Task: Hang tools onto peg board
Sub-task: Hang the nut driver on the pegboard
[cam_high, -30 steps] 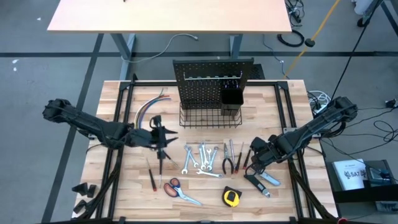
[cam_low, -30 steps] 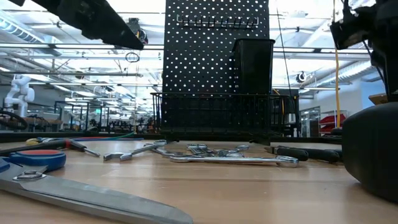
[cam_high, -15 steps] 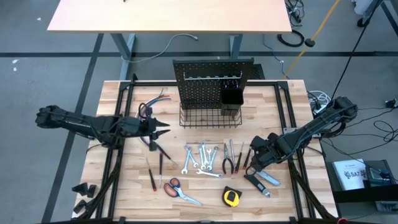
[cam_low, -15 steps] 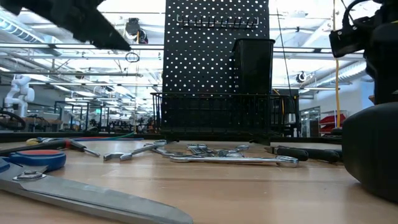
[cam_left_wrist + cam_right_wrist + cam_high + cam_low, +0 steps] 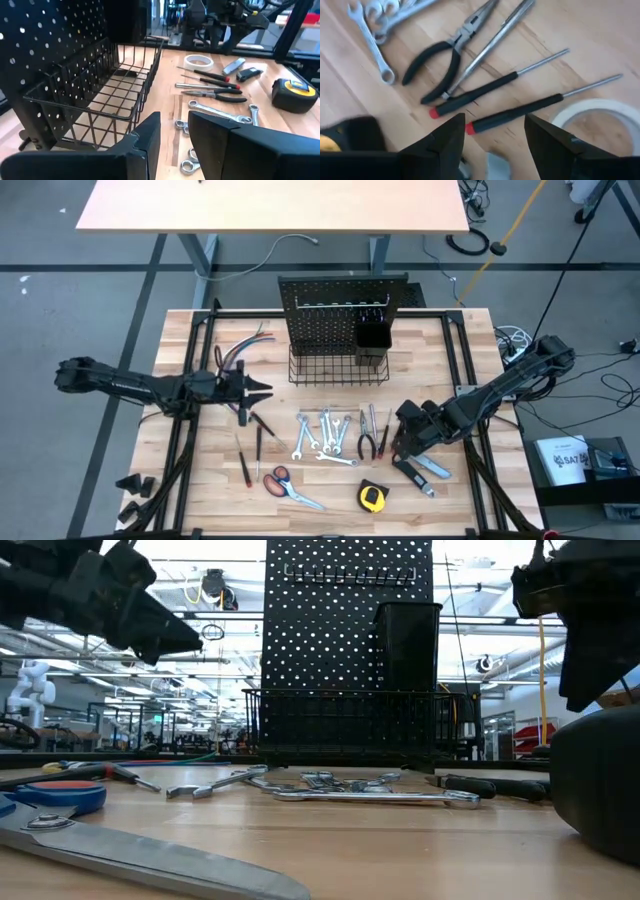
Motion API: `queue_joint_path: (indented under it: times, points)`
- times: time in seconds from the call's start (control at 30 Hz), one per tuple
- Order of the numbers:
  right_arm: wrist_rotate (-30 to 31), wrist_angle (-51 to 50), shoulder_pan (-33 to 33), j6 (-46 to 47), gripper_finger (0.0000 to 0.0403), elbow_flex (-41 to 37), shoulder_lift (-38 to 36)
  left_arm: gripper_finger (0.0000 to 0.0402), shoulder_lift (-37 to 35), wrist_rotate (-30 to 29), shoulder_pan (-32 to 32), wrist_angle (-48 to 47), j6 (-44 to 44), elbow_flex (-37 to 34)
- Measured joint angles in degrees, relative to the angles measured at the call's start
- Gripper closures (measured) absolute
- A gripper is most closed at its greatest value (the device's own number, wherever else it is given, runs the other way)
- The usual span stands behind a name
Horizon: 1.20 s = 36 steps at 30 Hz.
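The peg board (image 5: 342, 307) stands upright at the back middle of the table (image 5: 470, 490), with its wire basket (image 5: 338, 366) at the base and a small black cup (image 5: 372, 337) hung on its right side. Nothing's hanging on the hook row near the top as far as I can see.

All the tools are lying flat on the table in front of the board. The wrenches (image 5: 325, 436) are in a loose pile in the middle, the pliers (image 5: 367, 442) are just right of them, and two screwdrivers (image 5: 530, 107) lie side by side next to those. Three more screwdrivers (image 5: 246, 460) are over on the left, with the scissors (image 5: 287, 485) below them near the front edge. The tape measure (image 5: 372, 497) sits front and centre-right, the knife (image 5: 428, 469) is to its right, and the tape roll (image 5: 198, 61) is beside the right pair of screwdrivers. A wire bundle (image 5: 240, 348) lies left of the basket.

The left end effector (image 5: 254, 392) hovers left of the basket, pointing toward it, fingers slightly parted and holding nothing. The right end effector (image 5: 404, 437) is low over the two screwdrivers by the pliers, fingers spread wide on either side of a handle, with nothing gripped.
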Motion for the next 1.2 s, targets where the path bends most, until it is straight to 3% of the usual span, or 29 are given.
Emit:
queue_joint_path:
  times: [0.13, 0.2, 0.33, 0.6, 0.77, 1.2]
  points:
    - [-0.4, 0.0, 0.0, 5.0, 0.0206, 0.0, 0.0, 0.0294, 0.9, -0.2, 0.0, 6.5, -1.3, -2.1]
    - [-2.7, 0.2, 0.0, 1.8, 0.0206, 0.0, 0.0, 0.0294, 1.3, -0.2, 0.0, 7.0, -0.9, -2.3]
    - [-6.7, 0.6, 0.0, -14.7, 0.0206, 0.0, 0.0, 0.0294, 2.1, -0.4, 0.0, 7.2, 1.7, -2.3]
    - [-5.7, 8.2, 0.0, -55.3, 0.0206, 0.0, 0.2, 0.0294, 3.1, -0.4, 0.0, 7.3, 3.3, -2.3]
    - [-5.8, 12.1, 0.0, -73.0, 0.0206, 0.0, 0.4, 0.0294, 3.1, -0.4, 0.0, 7.3, 3.3, -2.3]
    - [-5.9, 10.8, 0.0, -87.4, 0.0206, -0.5, 1.5, 0.0294, 3.1, -0.4, 0.0, 7.3, 3.2, -2.3]
